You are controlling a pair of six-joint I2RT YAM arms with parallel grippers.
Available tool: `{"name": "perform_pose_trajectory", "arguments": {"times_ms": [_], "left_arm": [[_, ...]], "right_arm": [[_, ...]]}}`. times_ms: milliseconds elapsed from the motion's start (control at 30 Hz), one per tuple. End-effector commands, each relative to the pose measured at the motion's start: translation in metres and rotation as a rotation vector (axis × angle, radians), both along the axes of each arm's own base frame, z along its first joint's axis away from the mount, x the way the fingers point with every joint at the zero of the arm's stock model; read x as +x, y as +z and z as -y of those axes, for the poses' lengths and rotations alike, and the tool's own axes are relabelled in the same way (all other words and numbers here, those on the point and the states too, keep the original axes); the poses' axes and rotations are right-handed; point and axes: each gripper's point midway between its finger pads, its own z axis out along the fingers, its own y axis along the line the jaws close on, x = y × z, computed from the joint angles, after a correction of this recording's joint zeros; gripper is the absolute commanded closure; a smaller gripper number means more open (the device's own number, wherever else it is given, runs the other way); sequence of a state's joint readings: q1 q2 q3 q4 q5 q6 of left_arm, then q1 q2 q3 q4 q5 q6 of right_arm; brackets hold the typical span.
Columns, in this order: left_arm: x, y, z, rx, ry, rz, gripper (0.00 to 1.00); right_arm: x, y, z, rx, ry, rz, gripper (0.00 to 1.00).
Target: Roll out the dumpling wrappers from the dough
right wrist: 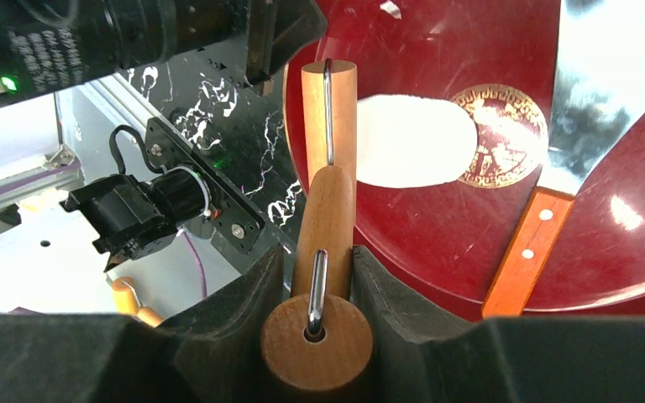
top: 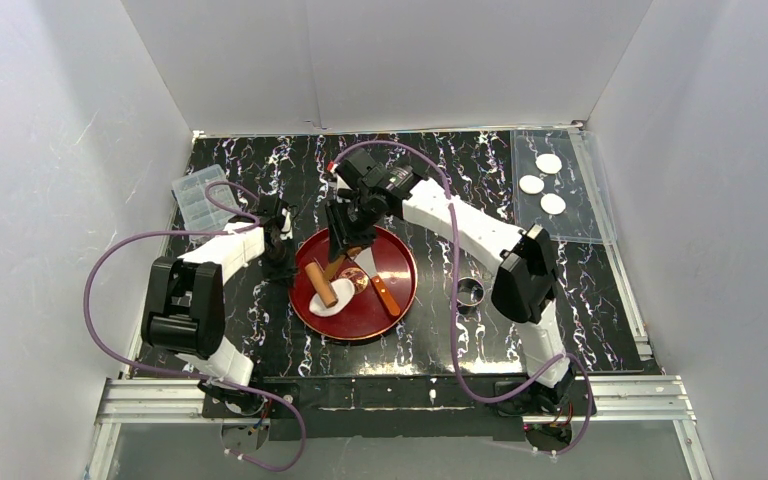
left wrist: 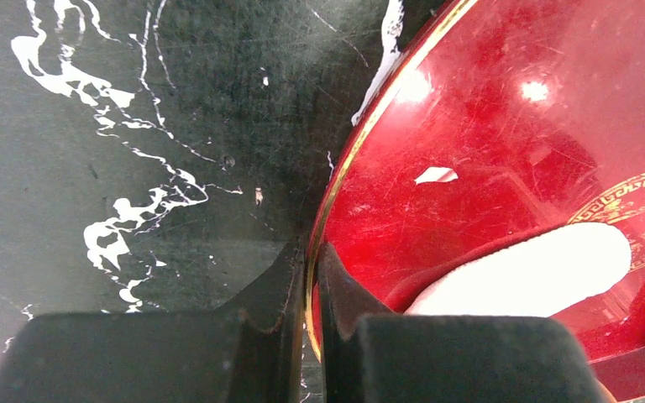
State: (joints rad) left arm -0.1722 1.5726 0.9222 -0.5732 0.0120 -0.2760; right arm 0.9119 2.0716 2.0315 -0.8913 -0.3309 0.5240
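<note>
A flattened oblong sheet of white dough (top: pixel 332 297) lies on the left part of the red plate (top: pixel 392 259); it shows in the left wrist view (left wrist: pixel 537 273) and the right wrist view (right wrist: pixel 411 138). My right gripper (top: pixel 345 250) is shut on the handle of a wooden rolling pin (right wrist: pixel 326 210), whose roller (top: pixel 321 285) rests on the dough. My left gripper (top: pixel 282 255) is shut on the plate's gold-edged left rim (left wrist: pixel 336 180). Three round white dumpling wrappers (top: pixel 544 183) lie on a clear sheet at the back right.
A scraper with an orange handle (top: pixel 384 293) lies on the plate's right side, also in the right wrist view (right wrist: pixel 527 249). A small metal ring (top: pixel 470 293) stands right of the plate. A clear plastic box (top: pixel 200 196) sits at the back left.
</note>
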Motion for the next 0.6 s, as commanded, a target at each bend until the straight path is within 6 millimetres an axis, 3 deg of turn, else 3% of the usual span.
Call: {"name": "perform_pose_trajectory", "arguments": {"times_ms": [0, 167, 567], "left_arm": [[-0.010, -0.013, -0.004, 0.015, 0.036, -0.048, 1.00], [-0.011, -0.016, -0.005, 0.020, 0.037, -0.051, 1.00], [-0.006, -0.014, -0.007, 0.031, 0.037, -0.055, 1.00]], "right_arm": [[-0.004, -0.003, -0.003, 0.021, -0.058, -0.058, 0.99], [-0.015, -0.029, -0.011, 0.020, -0.036, -0.183, 0.99], [-0.019, -0.097, 0.008, -0.134, -0.060, -0.226, 0.99]]}}
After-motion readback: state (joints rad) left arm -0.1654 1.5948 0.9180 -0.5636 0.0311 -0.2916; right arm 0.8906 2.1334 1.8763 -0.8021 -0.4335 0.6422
